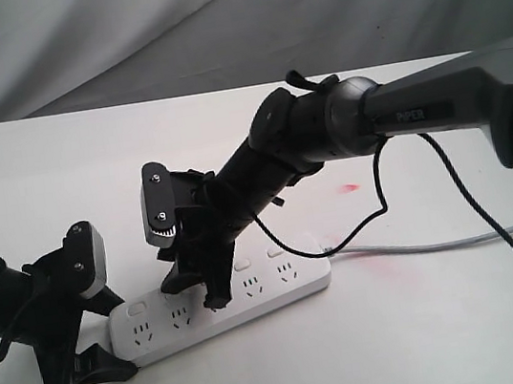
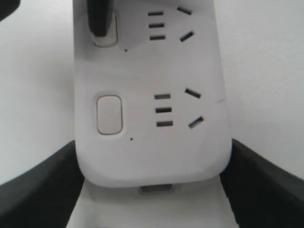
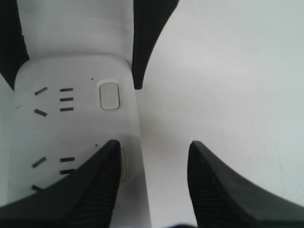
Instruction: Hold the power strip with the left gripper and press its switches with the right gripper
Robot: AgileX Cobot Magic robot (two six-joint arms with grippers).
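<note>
The white power strip (image 1: 252,294) lies slanted on the table, its grey cord (image 1: 438,244) running right. My left gripper (image 1: 120,335) is shut on the strip's left end; in the left wrist view both black fingers (image 2: 42,185) press the sides of the power strip (image 2: 152,152). The right gripper (image 1: 195,295) hangs over the strip, open. One of its fingers (image 3: 95,185) covers the second switch (image 3: 123,164) from the held end, the other stands off the strip over the table. The end switch (image 2: 109,114) is uncovered. In the right wrist view my right gripper (image 3: 153,145) holds nothing.
A black cable (image 1: 492,215) hangs from the right arm and loops over the table on the right. A faint red spot (image 1: 347,186) marks the table behind the strip. Grey cloth (image 1: 211,15) hangs at the back.
</note>
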